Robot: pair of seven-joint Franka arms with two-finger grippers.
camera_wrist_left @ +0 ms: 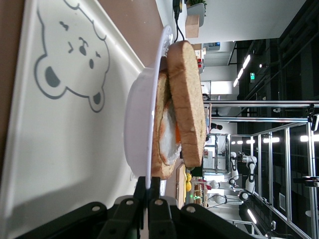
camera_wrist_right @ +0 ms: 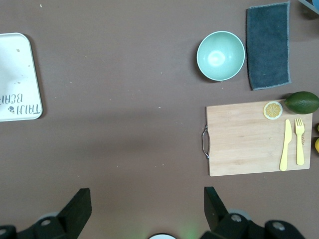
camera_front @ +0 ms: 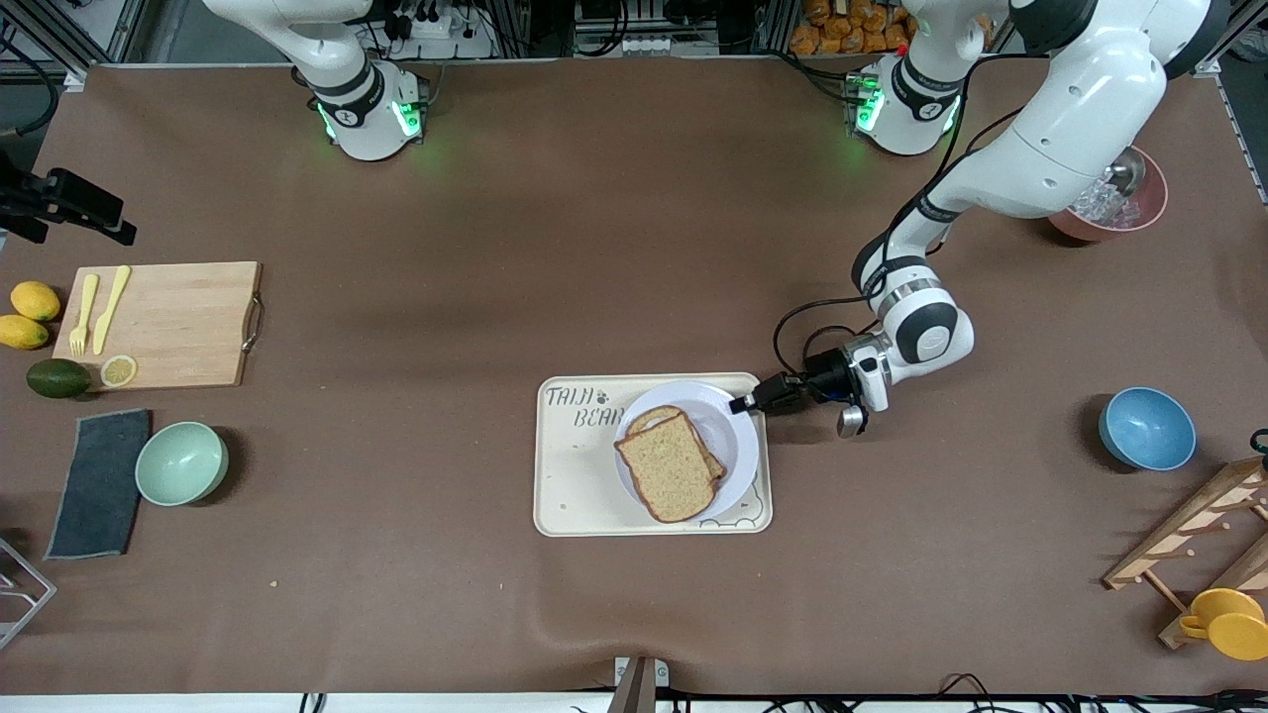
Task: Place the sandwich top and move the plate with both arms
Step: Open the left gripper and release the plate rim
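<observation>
The left gripper [camera_front: 741,403] is clamped on the rim of the plate [camera_front: 738,436] at the edge toward the left arm's end of the table, its two black fingers [camera_wrist_left: 149,199] pinched tight over the thin lip, as the left wrist view shows. The plate is held a little above the cream tray [camera_front: 575,495] with the bear drawing, and the sandwich top [camera_front: 671,465] already lies on the lower slice [camera_wrist_left: 162,129], egg white and a strip of orange showing between them; the top slice is skewed a little, so the stack is not square. The right gripper [camera_wrist_right: 144,209] hangs high with its jaws spread wide and empty, over bare table between the tray and the cutting board [camera_wrist_right: 249,137], where that arm waits. The placing looks done and the plate move looks like the step in hand, yet only one arm has hold. The danger is a one-sided lift: pulling further up on a single thin rim would probably tilt the plate, and the loose top slice could slide off the egg. The pinch itself is shallow and may slip. Dragging instead risks catching the tray's raised edge and jolting the stack.
</observation>
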